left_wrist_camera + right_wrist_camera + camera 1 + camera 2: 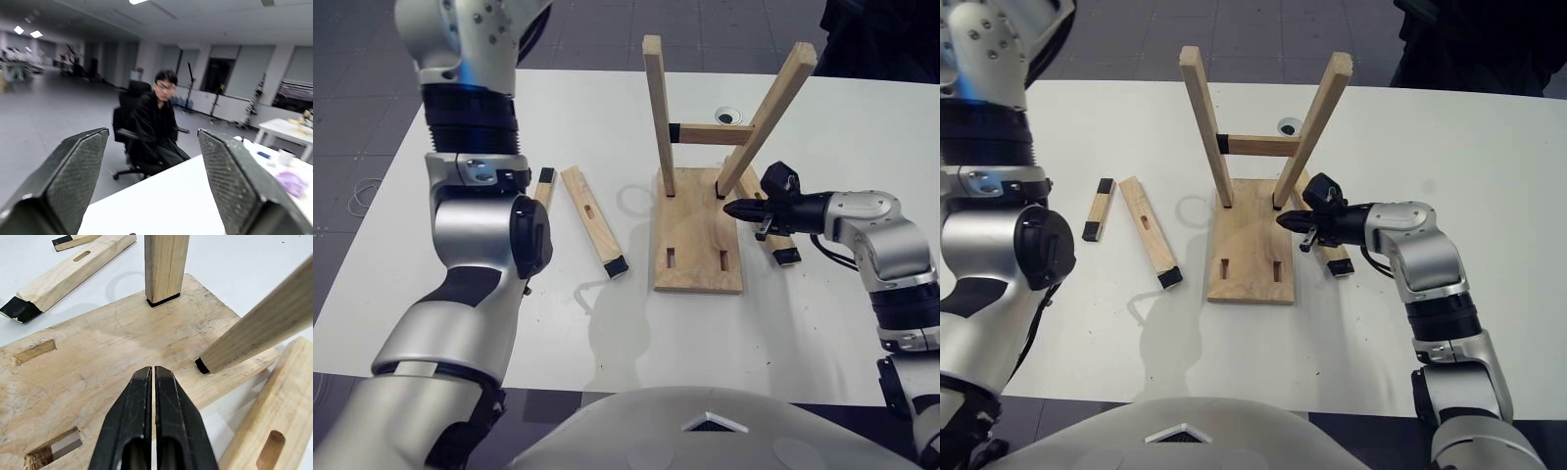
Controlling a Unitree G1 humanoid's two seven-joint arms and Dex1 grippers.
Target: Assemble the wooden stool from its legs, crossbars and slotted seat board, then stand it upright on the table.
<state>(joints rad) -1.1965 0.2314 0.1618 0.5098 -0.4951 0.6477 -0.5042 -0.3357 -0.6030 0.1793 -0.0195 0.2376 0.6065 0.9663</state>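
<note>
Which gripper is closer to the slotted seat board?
Right. The right gripper is shut, its tips just above the seat board beside the tilted leg. The left gripper is open, raised and pointing away from the board.

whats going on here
A robot is partway through building a stool. The seat board lies flat on the table with an upright leg and a leaning leg in its far slots, joined by a crossbar. Its near slots are empty. The right gripper, shut and empty, is by the leaning leg's base; the left gripper is open, pointing off into the room. A spare leg and a short bar lie loose left of the board, another leg right of it.
</note>
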